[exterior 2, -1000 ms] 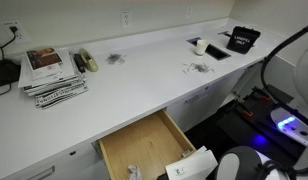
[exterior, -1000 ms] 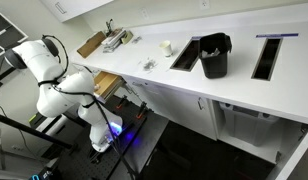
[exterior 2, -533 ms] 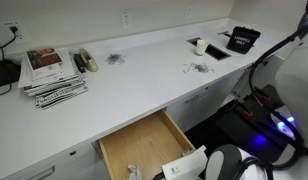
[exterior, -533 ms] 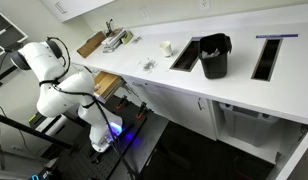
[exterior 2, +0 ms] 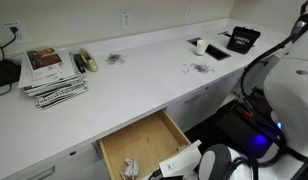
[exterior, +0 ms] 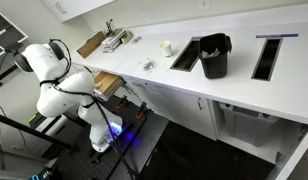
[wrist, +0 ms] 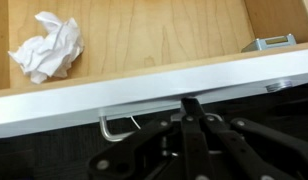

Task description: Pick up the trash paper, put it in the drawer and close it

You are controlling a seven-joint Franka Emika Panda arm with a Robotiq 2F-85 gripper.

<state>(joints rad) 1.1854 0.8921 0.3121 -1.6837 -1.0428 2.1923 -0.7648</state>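
Observation:
The drawer [wrist: 164,40] stands open, with a tan wooden floor and a white front panel [wrist: 144,92]. The crumpled white trash paper [wrist: 46,47] lies inside at its left; it also shows in an exterior view [exterior 2: 131,169]. My gripper [wrist: 192,104] is shut and empty. Its fingertips are pressed together at the outside of the front panel, between the ends of the wire handle [wrist: 114,128]. The drawer shows in both exterior views [exterior 2: 144,140] [exterior: 106,84]. In one of those views the arm hides the gripper.
A small blue-grey object [wrist: 269,42] lies at the drawer's right. On the white counter [exterior 2: 144,85] are a magazine stack [exterior 2: 54,70], a brown board [exterior: 91,44], a white cup [exterior: 166,47] and a black bin [exterior: 215,55]. The robot base [exterior: 64,90] stands by the drawer.
The arm has swung in closer to the drawer's front panel. The paper stays in the drawer, and the drawer is still open.

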